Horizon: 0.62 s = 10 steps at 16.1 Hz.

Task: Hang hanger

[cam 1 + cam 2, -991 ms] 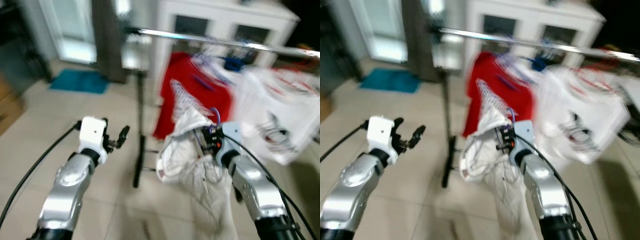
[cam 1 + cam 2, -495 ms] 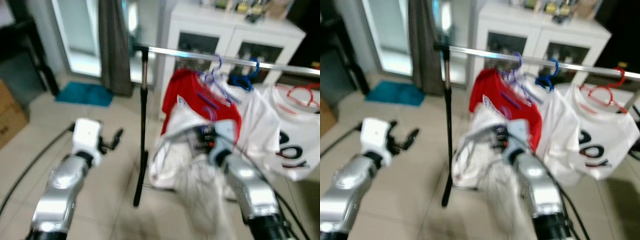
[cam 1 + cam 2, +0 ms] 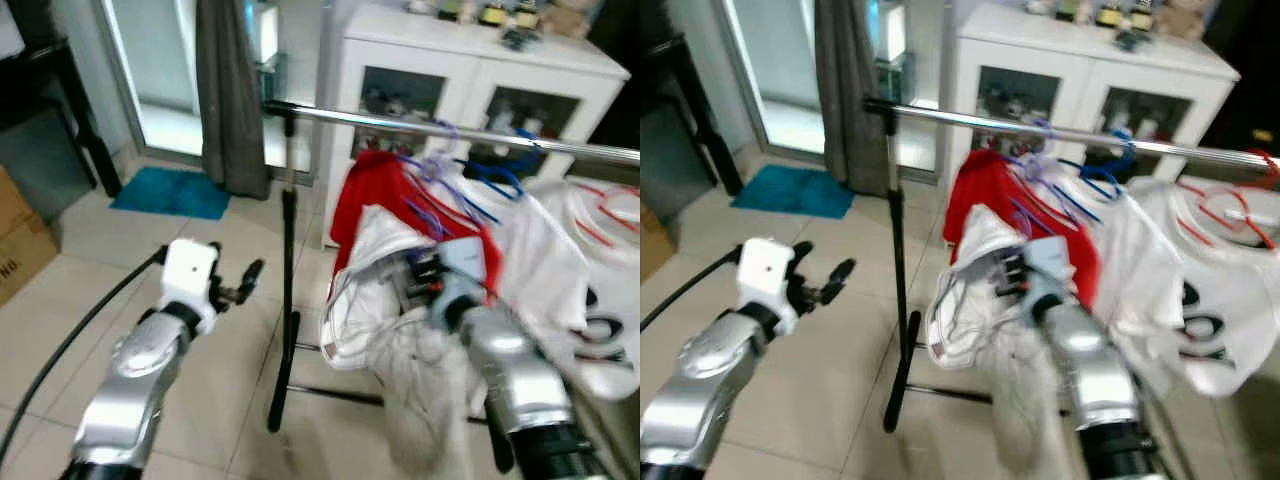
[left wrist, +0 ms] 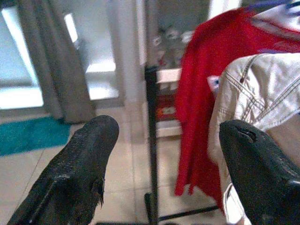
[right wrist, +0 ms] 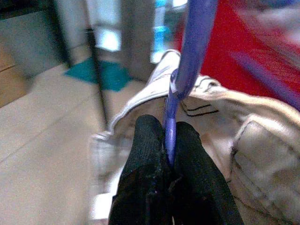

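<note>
**Hanger now brought nearer to the rail, but not yet hooked**

Hanger (image 5: 187,70) is purple and carries a pale jacket (image 3: 385,290); our right gripper (image 5: 164,154) holds its thin neck, with both black fingers (image 5: 145,150) pressed tight against it from the two sides.

We compare with one second ago. Then the rail (image 3: 420,125) ran high across the picture and everything was blurred. Now the picture is sharper, the rail sits closer before us, and the jacket hangs just below it, in front of the red shirt (image 3: 365,195). Much of this shift comes from our own body and head moving, so we do not count it as a lift of the arm. Still, we judge that we have come near enough to the rail to begin the hooking.

The hook of the hanger is below the rail and does not touch it. It must go up and over, into the free part of the rail between the upright post (image 3: 288,260) and the purple hangers already there.

Our right arm reaches forward and upward, the wrist under the rail. Our left gripper (image 4: 164,159) is held out beside the post, well apart from the jacket, its fingers spread wide and empty.
</note>
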Tool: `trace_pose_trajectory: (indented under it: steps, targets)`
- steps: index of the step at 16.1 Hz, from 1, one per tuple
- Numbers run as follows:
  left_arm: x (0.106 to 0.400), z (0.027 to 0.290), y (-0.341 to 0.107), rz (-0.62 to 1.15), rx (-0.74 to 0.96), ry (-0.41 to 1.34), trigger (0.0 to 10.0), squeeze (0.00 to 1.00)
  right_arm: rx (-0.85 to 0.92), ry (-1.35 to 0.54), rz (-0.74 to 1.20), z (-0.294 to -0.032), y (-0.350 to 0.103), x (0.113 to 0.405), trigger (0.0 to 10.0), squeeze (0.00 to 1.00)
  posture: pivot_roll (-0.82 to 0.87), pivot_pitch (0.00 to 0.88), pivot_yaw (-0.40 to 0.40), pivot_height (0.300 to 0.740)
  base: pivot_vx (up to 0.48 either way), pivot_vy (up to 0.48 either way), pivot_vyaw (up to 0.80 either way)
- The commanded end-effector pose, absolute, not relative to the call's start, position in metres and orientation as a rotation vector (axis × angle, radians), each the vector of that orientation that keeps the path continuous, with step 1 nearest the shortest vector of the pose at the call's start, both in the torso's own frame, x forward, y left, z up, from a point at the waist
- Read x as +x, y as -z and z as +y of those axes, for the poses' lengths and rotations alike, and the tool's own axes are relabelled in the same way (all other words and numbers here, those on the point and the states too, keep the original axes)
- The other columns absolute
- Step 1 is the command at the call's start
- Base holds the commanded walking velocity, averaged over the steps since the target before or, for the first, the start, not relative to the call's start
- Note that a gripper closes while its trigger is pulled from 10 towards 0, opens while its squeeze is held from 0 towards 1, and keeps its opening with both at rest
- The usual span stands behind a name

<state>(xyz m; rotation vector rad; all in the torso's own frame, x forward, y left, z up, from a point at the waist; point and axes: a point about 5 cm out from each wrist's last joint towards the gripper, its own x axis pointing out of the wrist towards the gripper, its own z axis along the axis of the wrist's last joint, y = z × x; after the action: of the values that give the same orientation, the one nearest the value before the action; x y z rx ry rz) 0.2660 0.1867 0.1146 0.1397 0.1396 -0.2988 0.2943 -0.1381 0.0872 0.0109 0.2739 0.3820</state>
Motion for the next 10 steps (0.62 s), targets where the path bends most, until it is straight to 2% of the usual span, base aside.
trace_pose_trajectory:
  steps: [1, 3, 10]
  targets:
    - [0.266, 0.182, -0.118, 0.13, 0.14, 0.316, 10.0, 0.0, 0.001, -0.434, 0.204, -0.139, -0.108, 0.298, 10.0, 0.0, -0.08, 0.0, -0.069, 0.74, 0.386, 0.0, 0.0]
    - [0.262, 0.183, -0.117, 0.142, 0.149, 0.331, 10.0, 0.0, -0.008, -0.57, 0.242, -0.126, -0.108, 0.287, 10.0, 0.0, -0.07, 0.0, -0.073, 0.74, 0.384, 0.0, 0.0]
    - [0.26, 0.187, -0.118, 0.15, 0.171, 0.343, 10.0, 0.0, -0.034, -0.556, 0.146, -0.107, -0.141, 0.297, 10.0, 0.0, -0.07, 0.0, -0.071, 0.74, 0.38, 0.0, 0.0]
